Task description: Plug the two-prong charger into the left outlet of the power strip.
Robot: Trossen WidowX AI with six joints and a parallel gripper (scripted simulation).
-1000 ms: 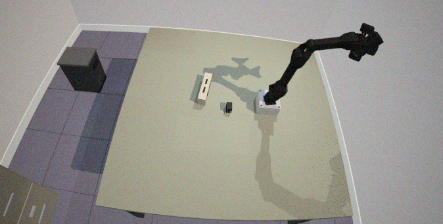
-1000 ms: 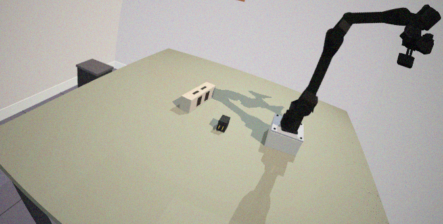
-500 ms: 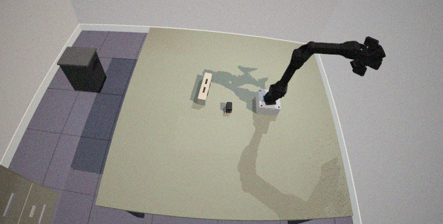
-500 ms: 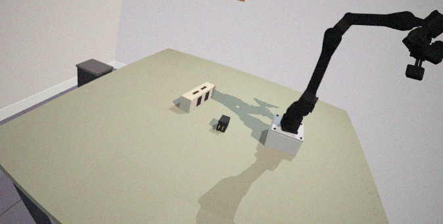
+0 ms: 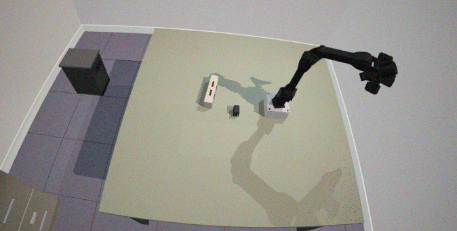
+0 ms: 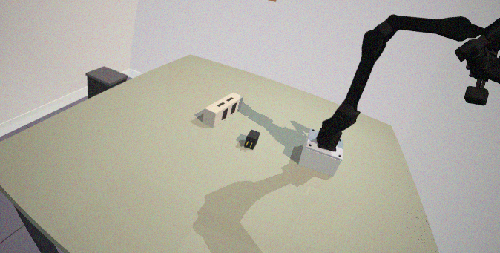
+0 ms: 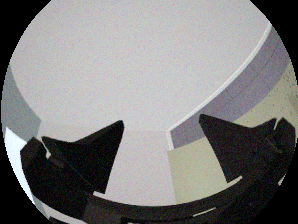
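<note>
Top view: black charger [image 5: 236,110] [image 6: 252,139] near cream power strip [image 5: 211,91] [image 6: 223,109].

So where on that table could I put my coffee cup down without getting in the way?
There looks to be room on the greenish table, between its left edge and the cream power strip. It is more crowded between that strip and the pale grey base block, where the black two-prong charger sits.
</note>
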